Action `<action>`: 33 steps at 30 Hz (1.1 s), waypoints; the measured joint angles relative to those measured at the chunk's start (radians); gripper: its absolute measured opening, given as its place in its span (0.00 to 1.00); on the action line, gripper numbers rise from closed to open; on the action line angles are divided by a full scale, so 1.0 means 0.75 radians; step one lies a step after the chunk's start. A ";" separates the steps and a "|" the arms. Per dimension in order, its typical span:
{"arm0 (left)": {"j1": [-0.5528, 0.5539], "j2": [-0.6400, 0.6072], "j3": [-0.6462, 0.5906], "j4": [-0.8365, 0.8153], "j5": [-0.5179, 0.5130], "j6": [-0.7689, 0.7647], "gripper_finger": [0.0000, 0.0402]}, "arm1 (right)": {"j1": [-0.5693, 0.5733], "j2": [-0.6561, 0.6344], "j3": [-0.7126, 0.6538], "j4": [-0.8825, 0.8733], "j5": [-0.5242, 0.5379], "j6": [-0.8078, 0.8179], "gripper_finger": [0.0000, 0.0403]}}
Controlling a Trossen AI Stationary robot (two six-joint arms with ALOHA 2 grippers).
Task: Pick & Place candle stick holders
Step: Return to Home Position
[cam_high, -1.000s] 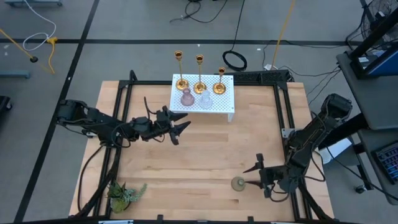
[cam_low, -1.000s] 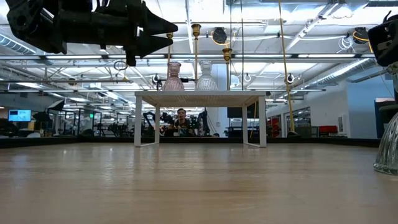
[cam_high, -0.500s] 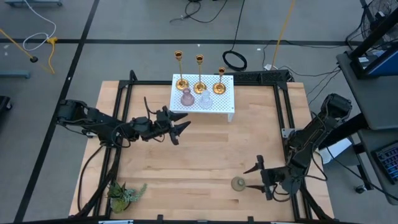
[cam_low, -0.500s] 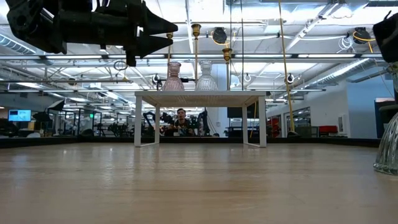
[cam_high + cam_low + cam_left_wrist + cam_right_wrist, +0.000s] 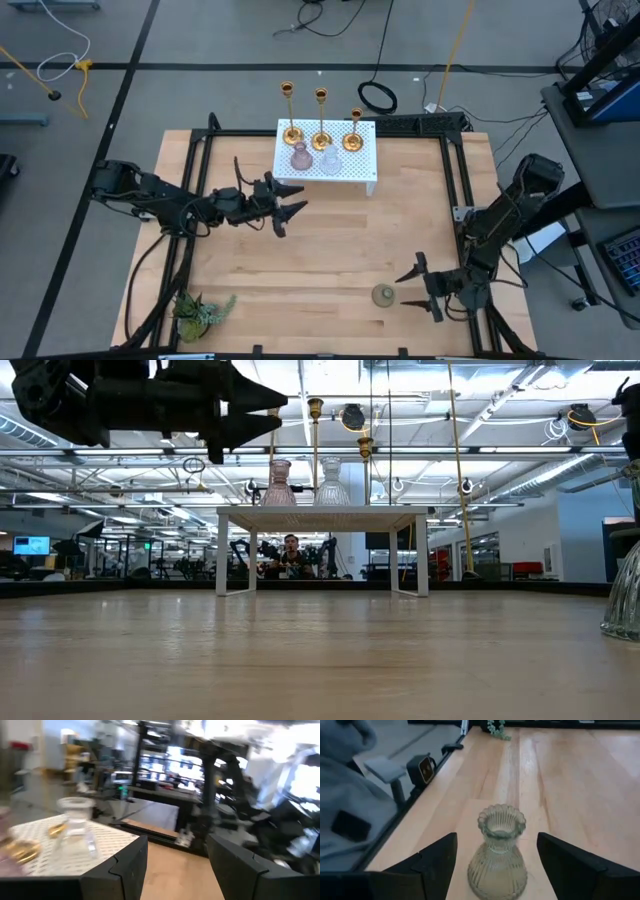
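Three gold candlesticks [image 5: 321, 128] stand on their round bases on the white perforated rack [image 5: 355, 165] at the table's far edge. A pink glass holder [image 5: 299, 157] and a clear one [image 5: 330, 163] stand in front of them on the rack. A green glass holder [image 5: 383, 294] stands upright on the table near the front right. My right gripper [image 5: 412, 290] is open just to the right of it, and its fingers point toward the holder [image 5: 496, 857] without touching. My left gripper [image 5: 292, 218] is open and empty in the air, to the left of the rack and nearer than it.
A green plant sprig [image 5: 200, 310] lies at the table's near left corner. A black frame [image 5: 200, 150] runs around the table edges. In the low view the rack [image 5: 322, 515] stands on thin legs, with a person visible in the room behind it.
My right gripper has opened wider beside the green holder. The holder stays where it was.
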State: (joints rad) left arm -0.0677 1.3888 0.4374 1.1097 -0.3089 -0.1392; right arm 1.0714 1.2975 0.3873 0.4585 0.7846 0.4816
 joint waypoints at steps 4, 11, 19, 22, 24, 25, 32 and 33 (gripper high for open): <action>-0.001 0.000 0.000 -0.046 0.148 0.183 0.52 | -0.018 0.064 -0.085 0.243 0.000 -0.022 0.66; 0.000 0.000 0.000 -0.095 0.203 0.230 0.52 | -0.049 0.162 -0.102 0.368 -0.001 -0.155 0.66; 0.000 0.000 0.000 -0.080 0.204 0.209 0.52 | -0.113 0.303 -0.101 0.532 -0.127 -0.078 0.66; 0.000 0.000 0.000 -0.079 0.204 0.209 0.52 | -0.146 0.359 -0.101 0.605 -0.142 -0.100 0.66; 0.000 0.000 0.000 -0.079 0.204 0.209 0.52 | -0.172 0.397 -0.099 0.630 -0.143 -0.110 0.65; 0.000 0.000 0.000 -0.079 0.204 0.209 0.52 | -0.187 0.420 -0.096 0.632 -0.143 -0.110 0.65; 0.000 0.000 0.000 -0.079 0.204 0.209 0.52 | -0.263 0.544 -0.065 0.684 -0.194 -0.140 0.64; 0.000 0.000 0.000 -0.079 0.204 0.209 0.52 | -0.273 0.555 -0.062 0.694 -0.212 -0.141 0.64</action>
State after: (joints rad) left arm -0.0677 1.3888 0.4374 1.0505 -0.1562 0.0177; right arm 0.8669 1.7136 0.3410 0.9793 0.6255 0.3761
